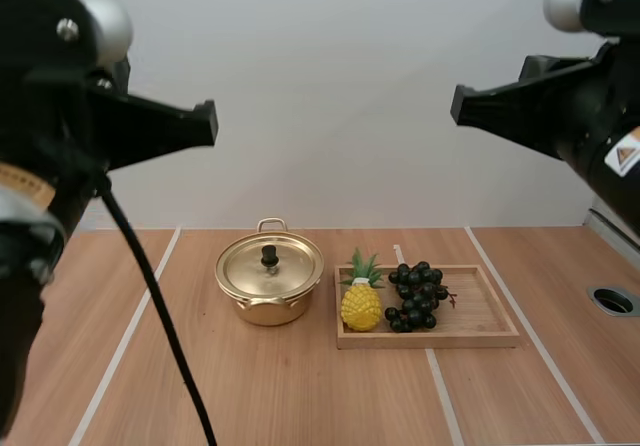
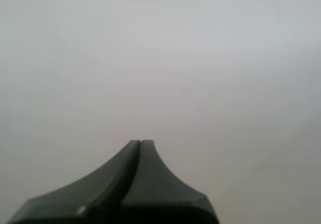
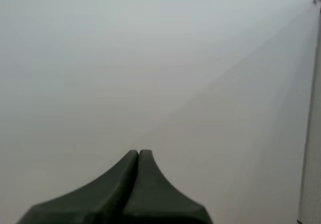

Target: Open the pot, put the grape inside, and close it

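grapes [image 1: 417, 295] lie on tray [image 1: 480, 318], long axis front-to-back; left end effector [image 2: 141, 142] and right end effector [image 3: 138, 152] clenched empty.

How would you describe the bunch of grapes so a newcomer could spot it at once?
On the table, right of the gold pot, lies a wooden tray. The grapes sit on it beside a yellow pineapple: the only dark, near-black cluster of round berries.

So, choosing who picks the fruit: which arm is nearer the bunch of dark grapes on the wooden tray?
Right. The right arm hangs raised above and right of the bunch of dark grapes; the left arm hangs raised far to their left, beyond the gold pot.
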{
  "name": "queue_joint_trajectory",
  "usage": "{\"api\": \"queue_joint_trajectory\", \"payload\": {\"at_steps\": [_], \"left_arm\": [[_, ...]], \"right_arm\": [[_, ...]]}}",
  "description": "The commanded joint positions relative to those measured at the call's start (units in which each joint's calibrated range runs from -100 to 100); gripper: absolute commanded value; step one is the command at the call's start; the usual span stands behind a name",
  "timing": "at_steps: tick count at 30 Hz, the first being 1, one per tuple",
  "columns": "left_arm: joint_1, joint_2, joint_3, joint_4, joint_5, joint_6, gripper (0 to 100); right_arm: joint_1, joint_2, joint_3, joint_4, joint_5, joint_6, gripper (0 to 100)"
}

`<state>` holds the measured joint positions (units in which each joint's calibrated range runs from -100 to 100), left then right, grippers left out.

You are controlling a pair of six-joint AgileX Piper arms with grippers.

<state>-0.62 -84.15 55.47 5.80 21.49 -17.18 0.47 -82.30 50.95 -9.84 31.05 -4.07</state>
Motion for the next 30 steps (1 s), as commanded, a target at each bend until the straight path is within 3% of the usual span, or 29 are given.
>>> {"api": "queue_joint_trajectory", "payload": {"at_steps": [1,9,11,13,15,17,19,24,30], "left_arm": [[0.21,6.2,-7.3,-0.7,-0.8,0.2,0],[0.8,18.8,-23.5,-0.8,5.8,0.2,1],[1.3,20.4,-25.0,-0.8,10.4,0.2,7],[1.8,21.6,-25.2,-0.7,11.4,0.2,21],[2.2,22.1,-25.2,-0.7,11.2,0.2,42],[2.35,22.3,-25.2,-0.7,11.2,0.2,69],[2.61,22.3,-25.2,-0.5,12.7,0.2,98],[2.97,22.4,-25.2,-0.5,17.1,5.6,100],[2.97,22.5,-25.2,-0.5,16.2,7.0,100]], "right_arm": [[0.1,5.9,-6.3,-0.5,-1.3,0.0,0],[0.1,18.3,-20.2,-1.8,-0.5,0.0,3],[0.1,18.8,-21.5,-1.8,-0.3,0.0,22],[0.1,18.9,-22.0,-1.8,0.1,0.0,48],[0.1,18.9,-22.0,-1.8,0.1,0.0,74],[0.1,18.9,-22.0,-1.8,1.2,0.0,100],[0.1,18.9,-22.0,-1.8,2.0,0.0,100],[0.1,18.9,-22.0,-1.8,2.3,0.0,100],[0.1,18.9,-22.0,-1.8,1.8,0.0,100]]}}
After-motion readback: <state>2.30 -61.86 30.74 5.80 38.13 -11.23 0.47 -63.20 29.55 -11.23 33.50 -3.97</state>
